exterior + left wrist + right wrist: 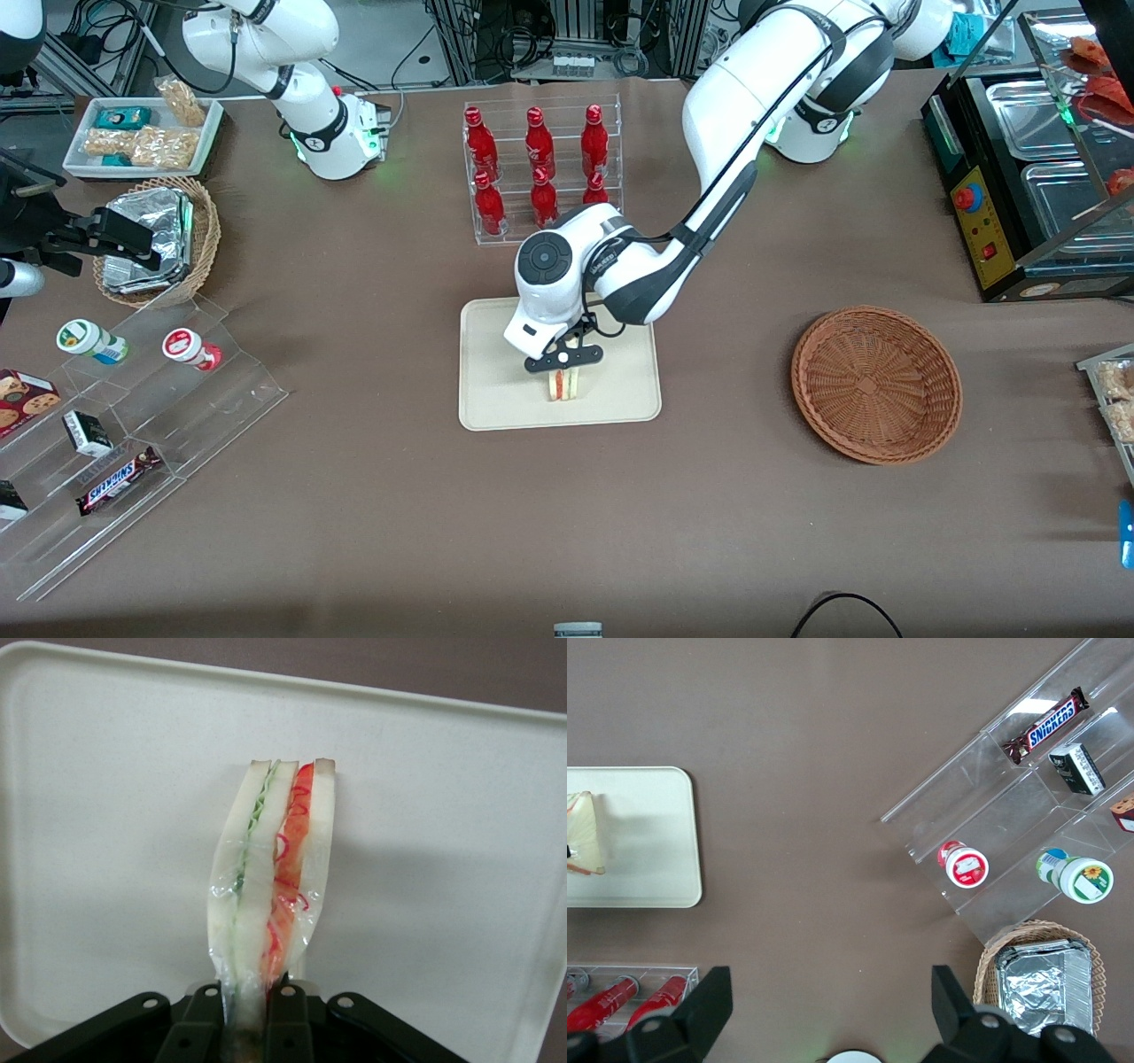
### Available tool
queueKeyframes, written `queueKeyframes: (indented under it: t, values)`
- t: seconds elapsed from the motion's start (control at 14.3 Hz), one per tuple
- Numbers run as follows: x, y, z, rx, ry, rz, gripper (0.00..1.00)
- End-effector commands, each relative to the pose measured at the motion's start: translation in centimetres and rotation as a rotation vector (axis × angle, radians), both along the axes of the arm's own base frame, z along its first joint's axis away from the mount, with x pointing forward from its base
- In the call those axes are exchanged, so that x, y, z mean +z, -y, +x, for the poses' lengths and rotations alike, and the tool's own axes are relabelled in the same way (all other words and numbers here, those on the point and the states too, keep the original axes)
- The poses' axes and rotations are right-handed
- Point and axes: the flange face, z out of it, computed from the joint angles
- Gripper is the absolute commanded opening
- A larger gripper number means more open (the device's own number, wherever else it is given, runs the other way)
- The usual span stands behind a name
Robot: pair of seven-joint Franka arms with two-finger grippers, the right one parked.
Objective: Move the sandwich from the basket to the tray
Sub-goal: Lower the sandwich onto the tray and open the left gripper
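Observation:
The sandwich (pixel 564 385) is a wrapped wedge of white bread with green and red filling, standing on its edge on the cream tray (pixel 496 399). My left gripper (pixel 564 365) is directly above it, shut on its upper corner. In the left wrist view the sandwich (pixel 273 877) rises from between the black fingers (pixel 200 1019) of the gripper (pixel 244 1014), with the tray (pixel 443 815) under it. The right wrist view shows the sandwich (pixel 585 835) on the tray (pixel 656 833) too. The round brown basket (pixel 875 383) sits empty, toward the working arm's end of the table.
A clear rack of red bottles (pixel 540 173) stands farther from the front camera than the tray. Toward the parked arm's end are a clear stepped shelf with snacks (pixel 115 416), a tan basket of foil packets (pixel 159 237) and a white snack tray (pixel 146 133).

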Motion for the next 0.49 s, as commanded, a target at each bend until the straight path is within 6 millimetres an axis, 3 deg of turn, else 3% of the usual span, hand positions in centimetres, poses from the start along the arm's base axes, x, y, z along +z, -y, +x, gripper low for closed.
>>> queueKeyframes:
  t: [0.0, 0.35, 0.42]
  values:
    - [0.0, 1.4, -0.8, 0.018, 0.015, 0.0, 0.07]
    - [-1.6, 1.5, -1.6, -0.034, 0.032, -0.016, 0.15]
    - [-1.7, 1.4, -1.6, -0.032, 0.032, -0.016, 0.26]
